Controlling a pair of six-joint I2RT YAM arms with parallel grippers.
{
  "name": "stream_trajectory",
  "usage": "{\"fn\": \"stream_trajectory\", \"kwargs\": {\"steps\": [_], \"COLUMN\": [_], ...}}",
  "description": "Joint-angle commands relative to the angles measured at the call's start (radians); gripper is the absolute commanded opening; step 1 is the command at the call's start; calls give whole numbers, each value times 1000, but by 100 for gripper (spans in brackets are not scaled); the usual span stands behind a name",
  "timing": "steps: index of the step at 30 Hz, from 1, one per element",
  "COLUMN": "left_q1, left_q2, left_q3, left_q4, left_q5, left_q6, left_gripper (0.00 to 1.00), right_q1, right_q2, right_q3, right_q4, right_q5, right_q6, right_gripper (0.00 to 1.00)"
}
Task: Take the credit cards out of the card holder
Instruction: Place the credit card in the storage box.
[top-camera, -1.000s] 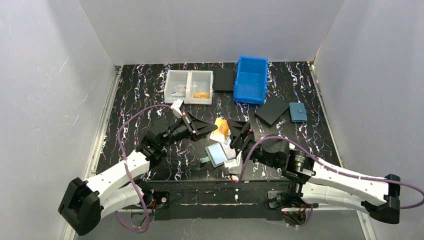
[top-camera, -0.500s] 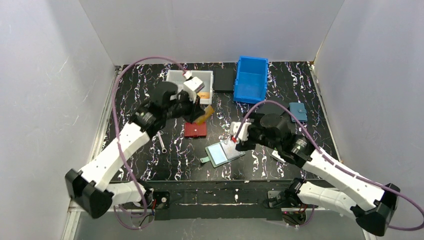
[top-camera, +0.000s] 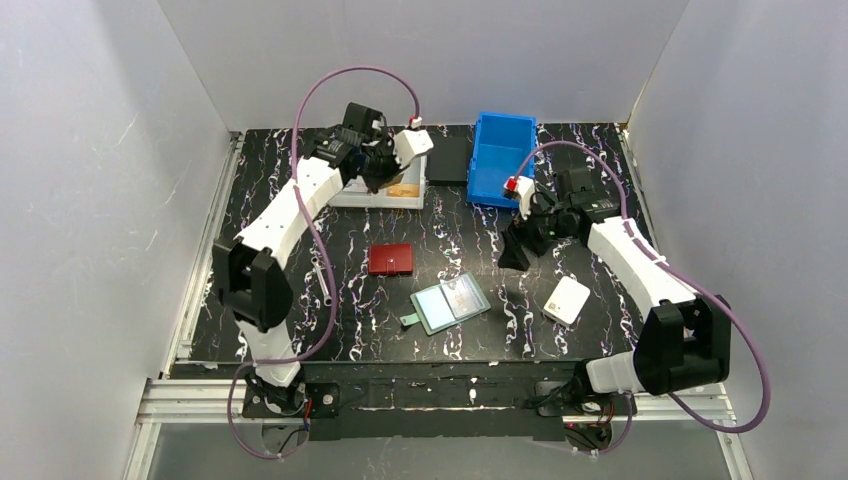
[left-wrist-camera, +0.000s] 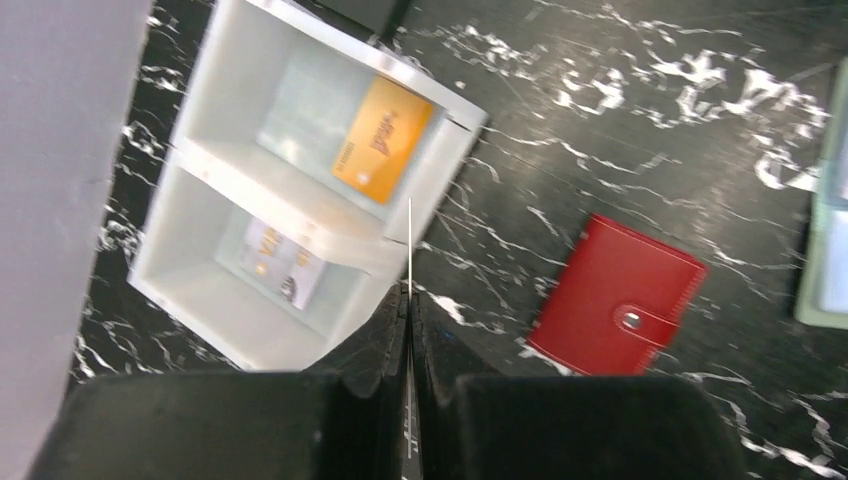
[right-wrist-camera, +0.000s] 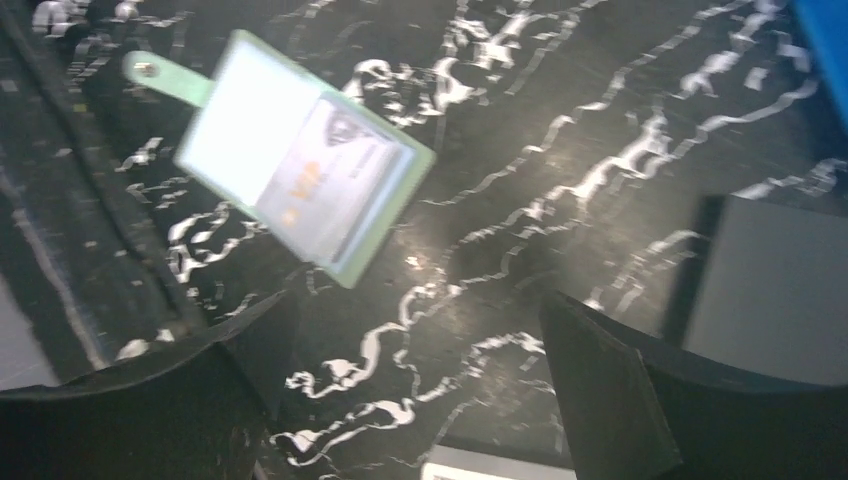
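Observation:
The sage-green card holder (top-camera: 450, 303) lies open on the table's middle; it also shows in the right wrist view (right-wrist-camera: 300, 170) with a pale card (right-wrist-camera: 325, 180) in its pocket. My left gripper (top-camera: 385, 177) hovers over the white divided tray (top-camera: 345, 190). It is shut (left-wrist-camera: 408, 295) on a thin card (left-wrist-camera: 410, 235) seen edge-on, colour not clear. An orange card (left-wrist-camera: 383, 140) and a pale card (left-wrist-camera: 275, 262) lie in the tray's compartments. My right gripper (top-camera: 514, 247) is open and empty (right-wrist-camera: 420, 400), right of the holder and apart from it.
A red wallet (top-camera: 391, 259) lies left of the holder and a white wallet (top-camera: 567, 299) lies right of it. A blue bin (top-camera: 502, 158) and a black pad (top-camera: 448, 158) stand at the back. Another black pad (right-wrist-camera: 770, 300) lies by my right gripper.
My left arm has swung from the table's middle back to the tray, carrying a card. My right arm has drawn away from the holder to the right.

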Motion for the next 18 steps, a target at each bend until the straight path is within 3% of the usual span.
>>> {"fn": "stream_trajectory", "kwargs": {"steps": [1, 5, 8, 18], "left_q1": [23, 36, 57, 97], "left_q2": [73, 154, 220, 376], "left_q3": [141, 206, 272, 395], "left_q4": [-42, -41, -51, -48], "left_q5": [88, 103, 128, 235], "left_q6": [123, 184, 192, 223], "left_gripper": [0, 0, 0, 0], "right_q1": [-26, -38, -68, -169], "right_q2": [-85, -163, -180, -150], "right_q3": [-101, -158, -223, -215], "right_q4": [142, 145, 161, 144], "right_q5": [-234, -162, -222, -270], "right_q6": [66, -13, -31, -52], "right_gripper": [98, 99, 98, 98]}}
